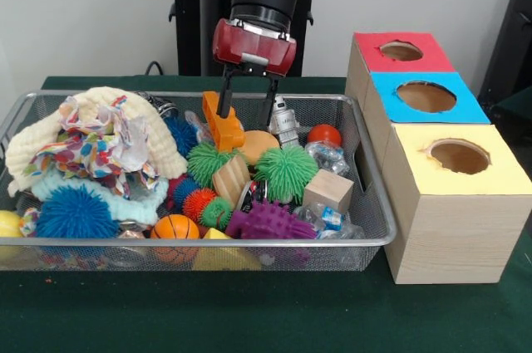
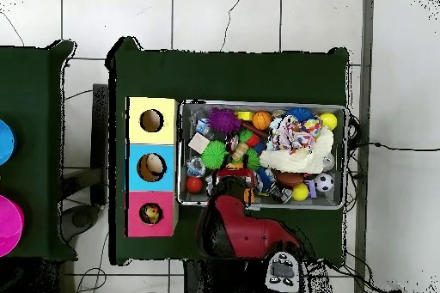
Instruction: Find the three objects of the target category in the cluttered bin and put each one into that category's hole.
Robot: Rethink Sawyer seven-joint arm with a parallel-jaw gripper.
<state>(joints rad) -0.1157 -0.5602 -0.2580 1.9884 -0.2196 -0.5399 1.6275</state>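
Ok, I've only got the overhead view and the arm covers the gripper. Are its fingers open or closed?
Observer: Open. In the front view the gripper hangs just above the bin, fingers spread, holding nothing.
Operator: What's under it?
Observer: An orange block stands on end beneath one fingertip. I can't tell if they touch.
Operator: And the other finger?
Observer: It points down beside a small white robot figure.

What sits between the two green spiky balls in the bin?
In the front view, a tilted wooden block lies between the left green spiky ball and the right green spiky ball.
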